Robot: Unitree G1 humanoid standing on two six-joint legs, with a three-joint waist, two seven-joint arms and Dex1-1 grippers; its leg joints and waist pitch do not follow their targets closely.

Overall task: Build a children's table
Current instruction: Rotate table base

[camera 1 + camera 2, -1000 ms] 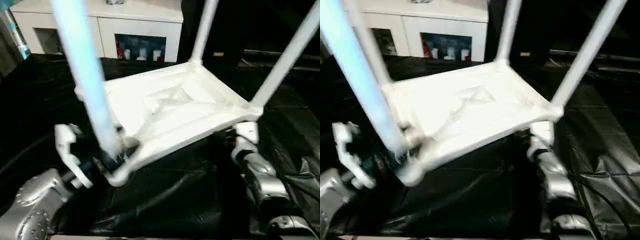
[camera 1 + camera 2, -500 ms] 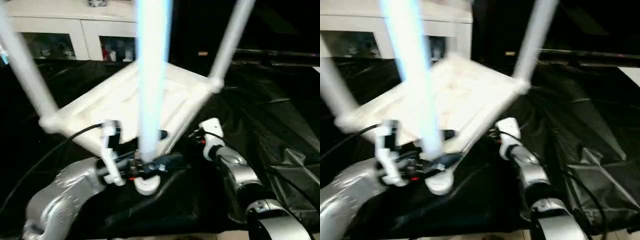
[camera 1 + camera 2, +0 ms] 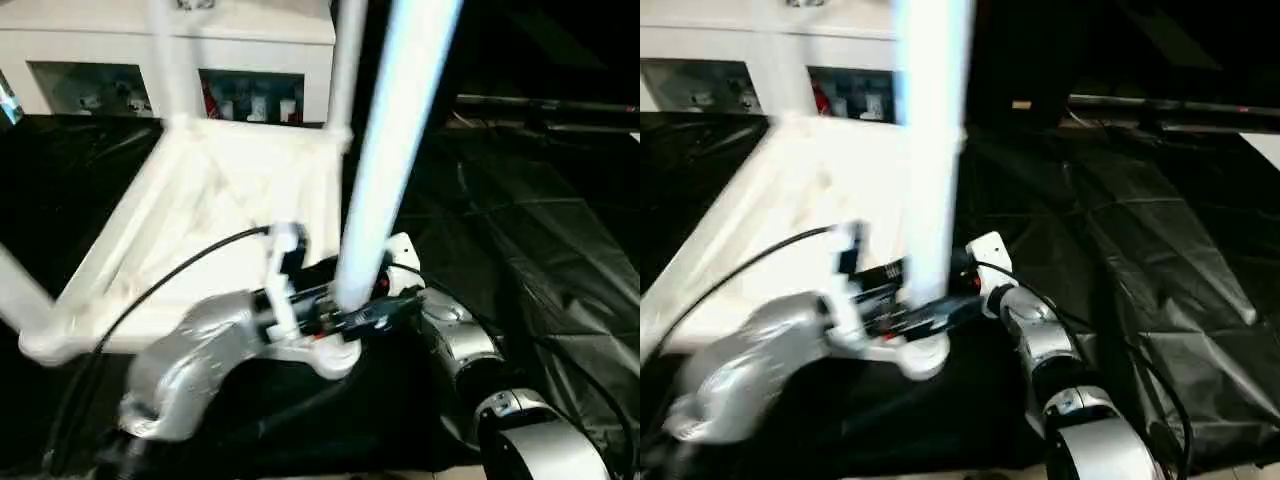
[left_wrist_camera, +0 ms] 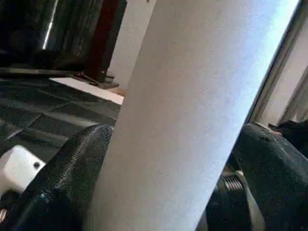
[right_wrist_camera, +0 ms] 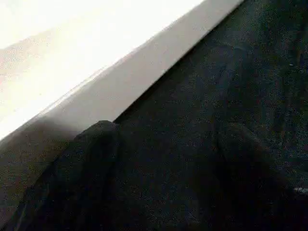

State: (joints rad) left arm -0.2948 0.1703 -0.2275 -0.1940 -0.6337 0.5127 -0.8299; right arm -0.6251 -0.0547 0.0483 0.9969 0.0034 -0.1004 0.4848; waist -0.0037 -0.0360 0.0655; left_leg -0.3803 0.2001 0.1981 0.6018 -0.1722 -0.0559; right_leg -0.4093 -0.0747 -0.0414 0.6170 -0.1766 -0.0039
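The white children's table (image 3: 200,200) lies upside down on the black sheet with its legs pointing up. My left gripper (image 3: 350,315) is shut on the nearest leg (image 3: 390,150), low down by its corner socket (image 3: 330,355). In the left wrist view that leg (image 4: 192,120) sits between the two black fingers (image 4: 62,183). My right gripper (image 3: 965,272) is just behind that corner, close to the table's rim. In the right wrist view its fingers (image 5: 91,168) stand open over the sheet, with the white rim (image 5: 96,86) beyond them.
Other legs rise at the far corners (image 3: 345,60) (image 3: 165,50) and at the near left (image 3: 20,300). A white cabinet with glass-fronted compartments (image 3: 250,60) stands behind. Crumpled black sheet (image 3: 530,220) covers the ground to the right. A black cable (image 3: 170,275) runs over my left arm.
The table has turned on the sheet, and the held leg has swung from left to right across the view. My left arm went with it, over to the right gripper.
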